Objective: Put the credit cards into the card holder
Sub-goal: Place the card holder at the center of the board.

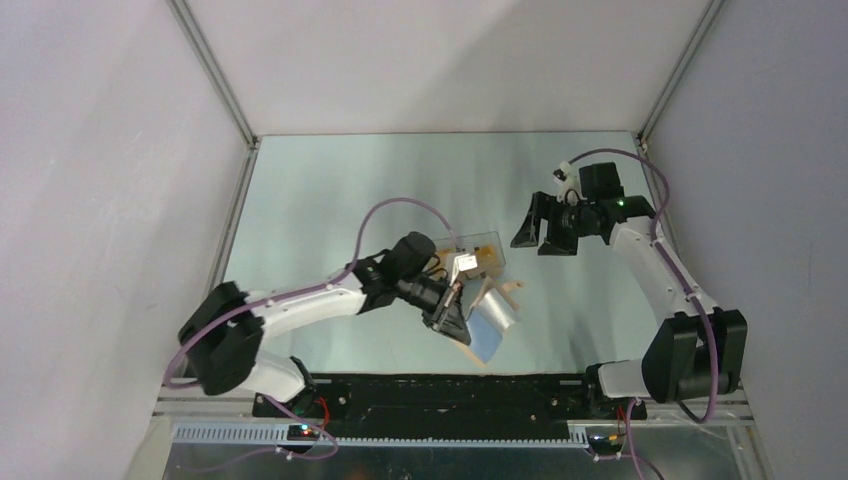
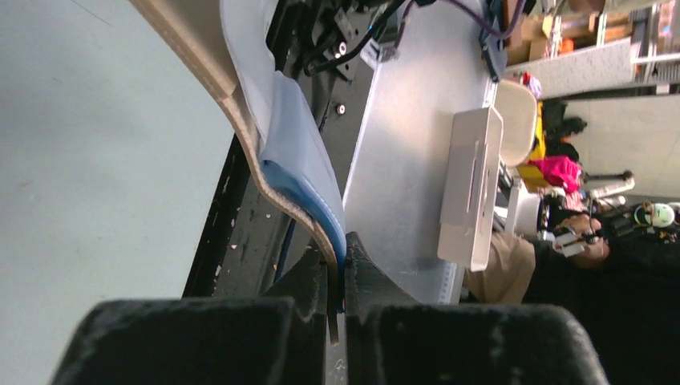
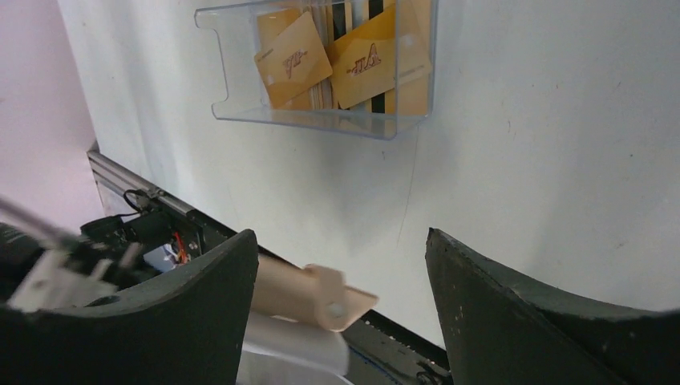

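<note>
Two claws: left claw (image 2: 337, 321) clamped on holder (image 2: 297, 152) edge, right claw (image 1: 543, 238) apart, empty; card-fetch step pending, likely needing a thin-edge pick of cards (image 3: 353, 60) from tray (image 3: 224, 72).

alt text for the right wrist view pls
A clear tray on the white table holds several orange cards, seen past the right gripper, whose jaws stand wide open and empty. A tan corner of the card holder shows low between them.
</note>
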Robot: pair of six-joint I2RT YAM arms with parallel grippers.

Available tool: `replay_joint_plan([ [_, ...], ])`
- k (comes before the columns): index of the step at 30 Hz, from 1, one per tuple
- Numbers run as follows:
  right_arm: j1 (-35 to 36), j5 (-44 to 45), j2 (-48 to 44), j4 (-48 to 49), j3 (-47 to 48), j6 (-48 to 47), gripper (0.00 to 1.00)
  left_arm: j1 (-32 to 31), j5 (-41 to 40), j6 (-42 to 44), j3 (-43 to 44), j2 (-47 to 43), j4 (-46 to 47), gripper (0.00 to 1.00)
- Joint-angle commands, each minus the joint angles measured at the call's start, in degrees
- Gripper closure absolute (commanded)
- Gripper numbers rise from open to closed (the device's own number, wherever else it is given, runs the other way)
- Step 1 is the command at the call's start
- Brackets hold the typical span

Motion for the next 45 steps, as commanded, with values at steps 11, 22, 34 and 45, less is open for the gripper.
replay_joint_plan([
  [11, -3.6, -3.8, -6.1, 1.0, -5.8, 0.7, 0.19, -3.0, 3.8, 4.2, 10.4, 18.4, -8.9, 0.75],
  [22, -3.1, -3.2, -6.7, 0.1, -5.9, 0.2, 0.19, -0.1, -14.3, 7.9, 15.3, 15.9, -21.8, 0.27],
  [34, 2.8, -2.3, -4.9, 2.9, -4.3, 2.2, 0.19, 5.4, -33.4, 5.2, 14.2, 1.7, -25.1, 0.18],
  [45, 12.3, -0.3, 7.3, 5.9, 6.8, 5.0, 0.23, 19.3, -34.1, -6.3, 1.8, -11.7, -15.2, 0.15],
])
